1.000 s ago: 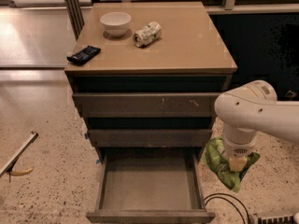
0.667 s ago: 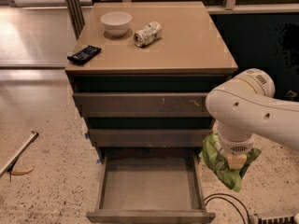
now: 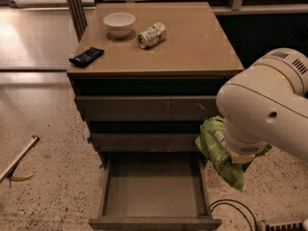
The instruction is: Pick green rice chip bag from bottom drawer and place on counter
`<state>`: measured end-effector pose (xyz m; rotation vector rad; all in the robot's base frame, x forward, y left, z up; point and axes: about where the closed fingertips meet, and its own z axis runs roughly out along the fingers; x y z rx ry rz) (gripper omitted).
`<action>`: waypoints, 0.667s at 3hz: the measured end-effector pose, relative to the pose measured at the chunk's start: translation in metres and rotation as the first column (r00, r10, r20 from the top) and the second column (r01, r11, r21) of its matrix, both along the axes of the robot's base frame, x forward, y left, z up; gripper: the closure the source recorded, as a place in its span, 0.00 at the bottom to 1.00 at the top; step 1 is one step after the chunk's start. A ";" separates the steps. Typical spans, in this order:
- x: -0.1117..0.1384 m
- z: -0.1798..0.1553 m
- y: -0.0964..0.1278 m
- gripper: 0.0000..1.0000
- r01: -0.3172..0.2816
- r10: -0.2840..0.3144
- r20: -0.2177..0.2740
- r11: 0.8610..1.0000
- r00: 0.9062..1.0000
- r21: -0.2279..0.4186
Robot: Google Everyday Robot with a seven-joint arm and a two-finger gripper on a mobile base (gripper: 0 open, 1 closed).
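One gripper with bag beside bottom drawer

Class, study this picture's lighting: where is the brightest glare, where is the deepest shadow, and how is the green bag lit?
Camera view: brightest glare lies on the floor, upper left. Camera view: deepest shadow fills the gap under the counter. Camera view: the green rice chip bag hangs dimly lit at the gripper, below the arm, right of the open bottom drawer.
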<state>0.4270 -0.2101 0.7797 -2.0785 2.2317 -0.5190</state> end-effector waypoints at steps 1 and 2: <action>0.000 0.000 0.000 1.00 0.001 -0.001 -0.001 1.000 1.000 0.000; 0.014 0.002 -0.002 1.00 -0.002 0.002 0.018 1.000 1.000 0.016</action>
